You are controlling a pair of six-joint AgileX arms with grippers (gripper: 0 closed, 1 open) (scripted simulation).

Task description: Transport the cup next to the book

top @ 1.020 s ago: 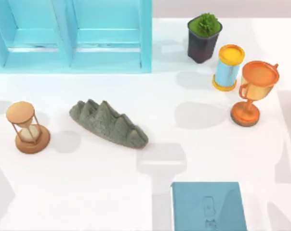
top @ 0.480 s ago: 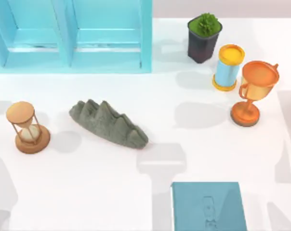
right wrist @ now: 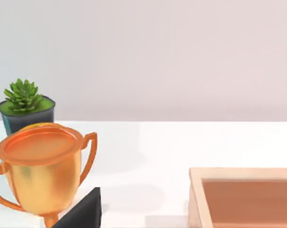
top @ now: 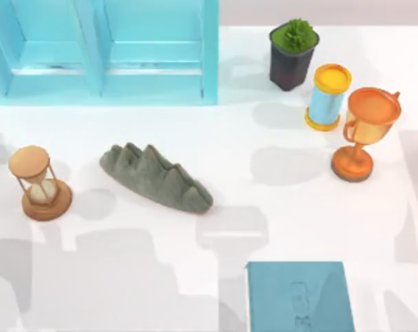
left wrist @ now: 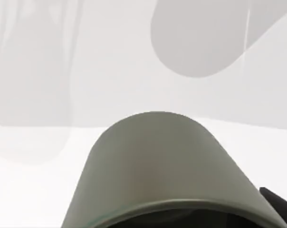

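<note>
Left wrist view sat right over a grey-green cup (left wrist: 157, 161), its rim and dark inside nearest the camera, with white table (left wrist: 34, 190) behind it crossed by soft grey shadows. A black part of the left gripper (left wrist: 280, 208) showed just beside the cup's rim; whether that claw was clenched on the cup or released could not be told.

Top view had the book (top: 299, 296) lying flat at the near edge, right of centre, a faint small figure on its cover. Where the cup stood relative to the book could not be told.

A grey rock (top: 156, 178) with a jagged ridge lay mid-table, and an hourglass (top: 38, 183) stood upright well to its left. A light-blue cabinet (top: 102, 52) ran along the far left side. On the far right stood a potted plant (top: 293, 54), then a blue can with a yellow lid (top: 328, 97) near it, then an orange trophy (top: 365, 131) just beside the can. Broad shadows lay over the near left of the table.

Right wrist view looked across at the trophy (right wrist: 41, 171) with the plant (right wrist: 24, 107) behind it, and a shallow wooden box (right wrist: 243, 175) well apart from them. A black piece of the right gripper (right wrist: 82, 211) sat near the trophy's stem; its grip could not be told either.
</note>
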